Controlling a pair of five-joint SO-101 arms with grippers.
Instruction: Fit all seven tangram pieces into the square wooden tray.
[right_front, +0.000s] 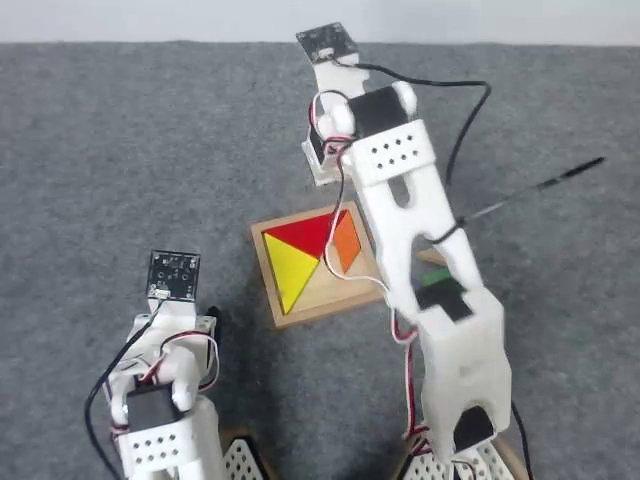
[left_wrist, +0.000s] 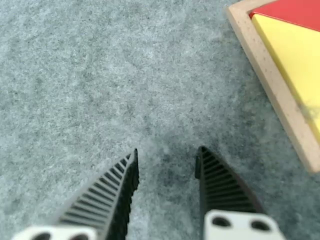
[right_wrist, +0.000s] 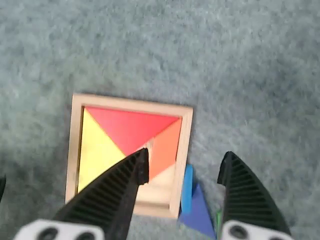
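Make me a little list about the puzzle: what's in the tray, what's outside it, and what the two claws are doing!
Tray: square wooden tray, partly filled
Inside: red triangle, yellow triangle, orange piece
Outside: blue pieces on the carpet, against the tray's edge
Left gripper: open, over bare carpet beside the tray
Right gripper: open, above the tray
Finished: no, bare wood shows inside

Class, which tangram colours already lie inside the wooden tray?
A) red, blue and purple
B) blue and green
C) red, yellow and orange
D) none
C: the red triangle, yellow triangle and orange piece lie inside the tray, the blue pieces outside beside it.
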